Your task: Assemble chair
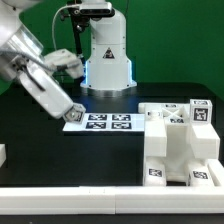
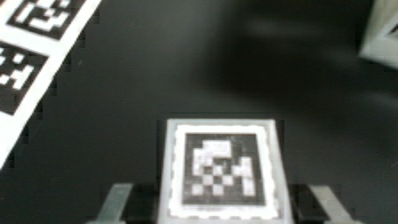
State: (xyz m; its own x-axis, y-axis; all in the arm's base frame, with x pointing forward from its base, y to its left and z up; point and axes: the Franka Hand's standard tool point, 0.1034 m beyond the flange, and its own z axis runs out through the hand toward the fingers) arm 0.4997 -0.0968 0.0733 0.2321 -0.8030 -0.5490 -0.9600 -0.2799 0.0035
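In the wrist view a small white chair piece (image 2: 217,165) with a blurred black-and-white tag is held over the black table between my fingers. My gripper (image 2: 221,192) is closed on the piece. One finger (image 2: 121,200) stands on each side of the piece. In the exterior view the gripper (image 1: 72,113) is low over the table at the left end of the marker board (image 1: 100,122). The piece itself is hard to make out there. The other white chair parts (image 1: 180,140) are grouped at the exterior view's right.
The marker board also shows in a corner of the wrist view (image 2: 32,55). The robot base (image 1: 105,60) stands behind it. A small white part (image 1: 3,155) sits at the exterior view's left edge. A white edge (image 2: 384,40) shows in the wrist view.
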